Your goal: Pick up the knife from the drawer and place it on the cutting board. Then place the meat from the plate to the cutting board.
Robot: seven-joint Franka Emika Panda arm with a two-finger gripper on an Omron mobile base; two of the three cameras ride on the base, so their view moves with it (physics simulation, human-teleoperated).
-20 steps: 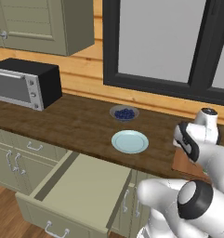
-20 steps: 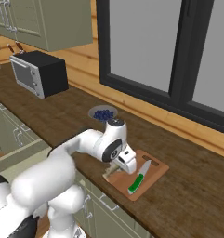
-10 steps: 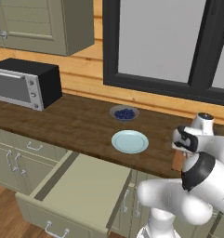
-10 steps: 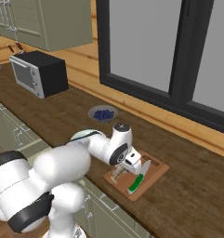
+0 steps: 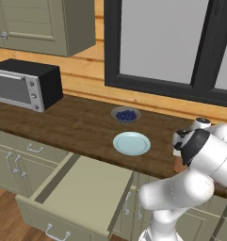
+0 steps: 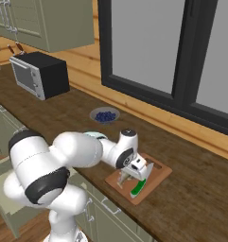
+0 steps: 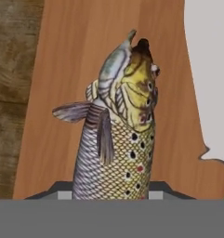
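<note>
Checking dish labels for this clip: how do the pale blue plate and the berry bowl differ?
The plate is wider, shallow and bare; the bowl is smaller, grey and holds dark blue berries. The plate sits near the counter's front edge, the bowl farther back toward the window. Both are round and rest on the wooden counter.

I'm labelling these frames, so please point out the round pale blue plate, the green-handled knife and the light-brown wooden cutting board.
Round pale blue plate (image 5: 131, 143): left base view, its bare centre.
Green-handled knife (image 6: 137, 188): right base view, its handle.
Light-brown wooden cutting board (image 6: 159, 171): right base view, bare corner.
</note>
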